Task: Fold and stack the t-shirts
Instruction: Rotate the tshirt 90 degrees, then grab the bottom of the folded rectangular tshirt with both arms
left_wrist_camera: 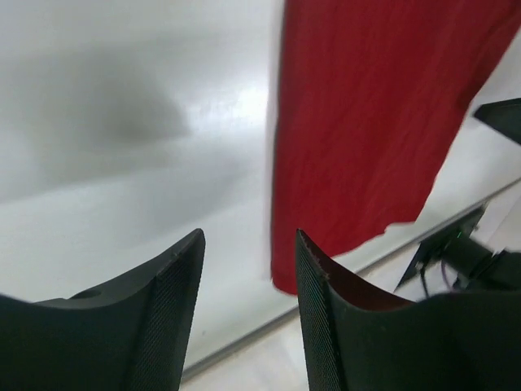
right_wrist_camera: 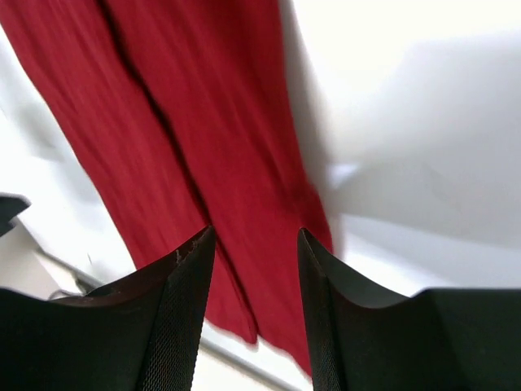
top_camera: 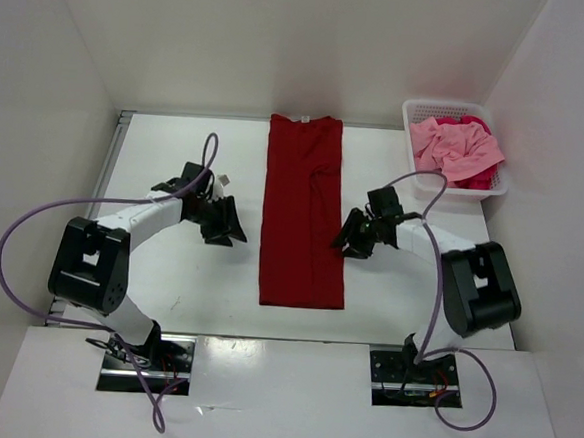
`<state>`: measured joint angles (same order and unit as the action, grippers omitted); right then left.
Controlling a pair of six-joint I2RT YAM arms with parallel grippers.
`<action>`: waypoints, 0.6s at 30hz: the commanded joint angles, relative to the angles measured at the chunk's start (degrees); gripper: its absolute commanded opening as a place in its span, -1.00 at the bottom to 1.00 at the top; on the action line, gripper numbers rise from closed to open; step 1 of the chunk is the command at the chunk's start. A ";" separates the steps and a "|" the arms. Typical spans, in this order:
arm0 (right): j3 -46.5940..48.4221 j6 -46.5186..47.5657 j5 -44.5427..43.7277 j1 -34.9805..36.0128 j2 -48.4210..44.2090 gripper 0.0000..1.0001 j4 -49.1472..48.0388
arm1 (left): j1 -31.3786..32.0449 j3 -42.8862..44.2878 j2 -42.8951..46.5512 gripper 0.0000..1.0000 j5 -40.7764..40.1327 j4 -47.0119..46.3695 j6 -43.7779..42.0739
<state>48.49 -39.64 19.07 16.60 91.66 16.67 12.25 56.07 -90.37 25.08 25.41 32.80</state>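
Observation:
A dark red t-shirt (top_camera: 304,215) lies flat in the middle of the table, folded into a long narrow strip with its collar at the far end. My left gripper (top_camera: 230,223) hovers just left of the strip, open, with nothing between its fingers. In the left wrist view the gripper (left_wrist_camera: 248,244) shows bare table in its gap and the red t-shirt (left_wrist_camera: 366,122) to its right. My right gripper (top_camera: 349,238) sits at the strip's right edge, open. In the right wrist view the gripper (right_wrist_camera: 254,240) is above the red cloth (right_wrist_camera: 203,122), apart from it. A light pink t-shirt (top_camera: 456,145) and a magenta-pink one (top_camera: 483,178) lie crumpled in the basket.
The white mesh basket (top_camera: 440,105) stands at the far right corner against the wall. White walls close in the table at the left, back and right. The arm bases sit at the near edge, with purple cables looping out beside each arm.

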 commanded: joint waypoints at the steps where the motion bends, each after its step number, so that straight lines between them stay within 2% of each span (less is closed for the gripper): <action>1: -6.29 -4.21 -2.01 0.71 -8.59 0.02 2.93 | 2.33 -3.33 -0.78 0.12 3.04 3.77 -1.95; 5: -12.70 -8.87 -2.02 0.71 -13.25 0.02 2.93 | 7.59 -5.80 -1.56 0.15 5.94 3.77 -1.33; 7: -14.03 -10.98 -2.02 1.32 -15.27 -0.08 3.46 | 8.92 -6.94 -2.09 0.18 8.05 2.90 -1.33; 11: -16.32 -12.66 -4.65 2.38 -18.88 -0.10 5.83 | 11.39 -8.17 -3.85 0.28 14.11 0.08 -1.50; 14: -17.55 -14.41 -6.41 4.57 -20.11 -0.10 6.98 | 13.14 -7.65 -5.51 0.28 13.51 0.08 -2.03; 16: -18.34 -16.08 -6.41 6.59 -20.11 -0.10 6.98 | 13.15 -7.65 -6.22 0.14 13.50 0.08 -2.03; 18: -19.92 -18.18 -5.36 8.18 -20.11 -0.10 6.45 | 13.76 -7.65 -6.75 0.12 13.50 0.08 -2.03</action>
<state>30.74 -53.84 14.39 22.59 72.66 22.13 25.50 48.34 -96.03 36.32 26.39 32.42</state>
